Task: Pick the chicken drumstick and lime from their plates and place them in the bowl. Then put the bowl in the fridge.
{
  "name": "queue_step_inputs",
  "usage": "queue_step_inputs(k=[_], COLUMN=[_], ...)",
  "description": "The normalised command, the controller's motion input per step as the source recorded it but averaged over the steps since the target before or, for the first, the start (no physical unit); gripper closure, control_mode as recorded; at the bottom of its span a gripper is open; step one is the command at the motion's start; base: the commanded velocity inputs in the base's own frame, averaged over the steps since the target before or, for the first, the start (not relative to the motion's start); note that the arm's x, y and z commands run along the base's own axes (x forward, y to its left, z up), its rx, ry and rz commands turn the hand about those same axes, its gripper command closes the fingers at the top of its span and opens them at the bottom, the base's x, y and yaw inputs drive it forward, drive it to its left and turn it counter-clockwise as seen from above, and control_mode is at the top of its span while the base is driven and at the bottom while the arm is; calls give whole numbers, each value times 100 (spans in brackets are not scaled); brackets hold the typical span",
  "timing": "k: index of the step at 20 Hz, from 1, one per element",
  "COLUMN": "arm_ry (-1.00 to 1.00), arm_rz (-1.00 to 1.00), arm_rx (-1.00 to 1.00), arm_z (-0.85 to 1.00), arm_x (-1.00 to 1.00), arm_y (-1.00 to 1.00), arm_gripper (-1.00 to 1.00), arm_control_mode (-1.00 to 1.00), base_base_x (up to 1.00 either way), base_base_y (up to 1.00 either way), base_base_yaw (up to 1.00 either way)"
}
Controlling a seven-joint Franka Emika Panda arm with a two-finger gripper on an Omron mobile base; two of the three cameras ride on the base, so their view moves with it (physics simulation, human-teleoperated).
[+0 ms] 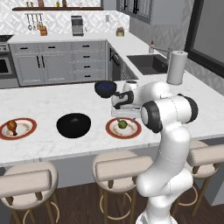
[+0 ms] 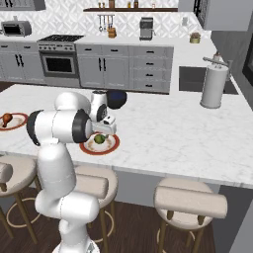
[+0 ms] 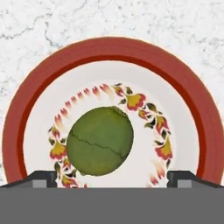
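The gripper [image 2: 102,132] hangs just above the lime [image 2: 99,139] on its red-rimmed plate [image 2: 112,145]; the chicken drumstick [image 2: 6,118] lies on another plate far left.

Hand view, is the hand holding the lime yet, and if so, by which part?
Nothing is held. The hand is open above the lime, which lies on its plate.

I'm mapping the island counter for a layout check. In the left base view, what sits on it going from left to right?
Plate with the chicken drumstick → black bowl → plate with the lime, under the open gripper → paper towel roll. The small dark blue bowl overlaps in the order, so it is left out.
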Motion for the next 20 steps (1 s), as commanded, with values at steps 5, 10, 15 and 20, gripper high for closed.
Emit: queue_step_inputs(k=[5, 10, 15, 20], arm_ry=[3, 1, 1, 0], arm_rz=[-6, -12, -14, -9], arm_rx=[0, 0, 0, 0], arm_z=[-22, -16, 0, -30], arm_x=[40, -11, -25, 5], arm_y=[5, 9, 0, 0], arm_gripper=[-100, -100, -100, -100], arm_control_mode=[-100, -100, -100, -100], base_base_x=[0, 0, 0, 0], base_base_y=[0, 0, 0, 0], base_base_yaw=[0, 0, 0, 0])
